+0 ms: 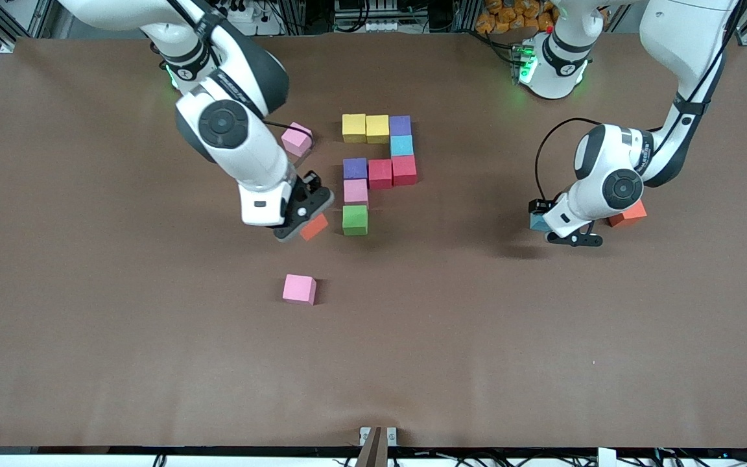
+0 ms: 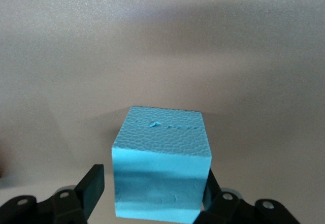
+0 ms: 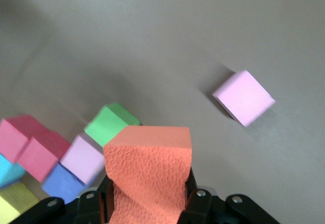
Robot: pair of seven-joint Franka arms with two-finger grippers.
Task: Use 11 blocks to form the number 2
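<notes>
The partial number 2 is made of two yellow blocks (image 1: pixel 365 128), a purple (image 1: pixel 400 125), a light blue (image 1: pixel 402 145), two red (image 1: pixel 392 172), a purple (image 1: pixel 355 168), a pink (image 1: pixel 355 192) and a green block (image 1: pixel 355 220). My right gripper (image 1: pixel 307 227) is shut on an orange block (image 1: pixel 314 226) (image 3: pixel 148 168), held high over the table beside the green block (image 3: pixel 111 124). My left gripper (image 1: pixel 558 232) is low at the left arm's end, open around a light blue block (image 1: pixel 537 222) (image 2: pixel 160 163), with a gap at one finger (image 2: pixel 91 186).
A loose pink block (image 1: pixel 299 289) (image 3: pixel 244 97) lies nearer the front camera than the figure. Another pink block (image 1: pixel 297 139) lies beside the right arm's forearm. A second orange block (image 1: pixel 629 213) lies by the left arm.
</notes>
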